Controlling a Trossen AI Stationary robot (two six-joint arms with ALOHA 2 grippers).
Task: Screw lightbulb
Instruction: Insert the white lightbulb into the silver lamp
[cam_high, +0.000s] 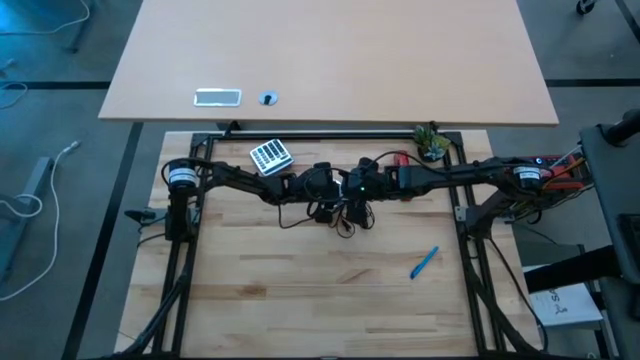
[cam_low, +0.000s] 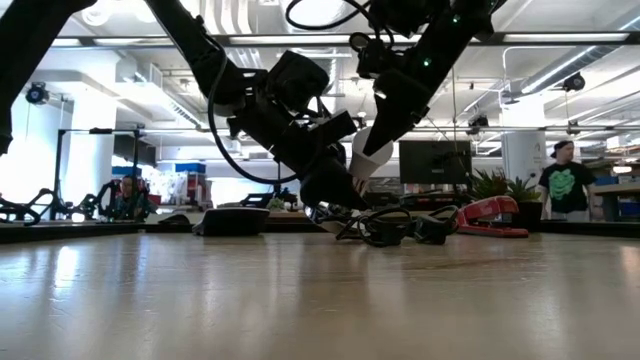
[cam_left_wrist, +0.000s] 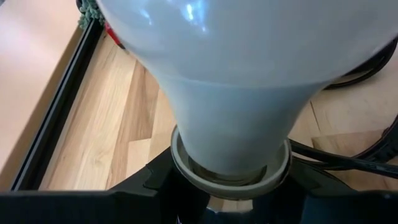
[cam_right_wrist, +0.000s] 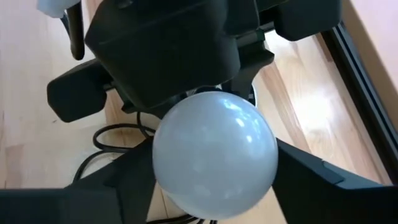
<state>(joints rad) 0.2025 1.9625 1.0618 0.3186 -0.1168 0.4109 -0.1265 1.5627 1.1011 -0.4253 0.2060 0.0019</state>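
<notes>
One lightbulb (cam_right_wrist: 214, 154), one red stapler (cam_low: 489, 215), one blue pen (cam_high: 424, 262), one calculator (cam_high: 269, 156), two grippers

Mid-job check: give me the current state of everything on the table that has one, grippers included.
lightbulb: raised off the table, globe between the right gripper's fingers, neck seated in a ring-shaped collar.
right gripper: closing on the lightbulb's globe.
left gripper: at the bulb's screw end; partly shut.
red stapler: closed, lying on the table.
blue pen: lying flat, untouched.
</notes>
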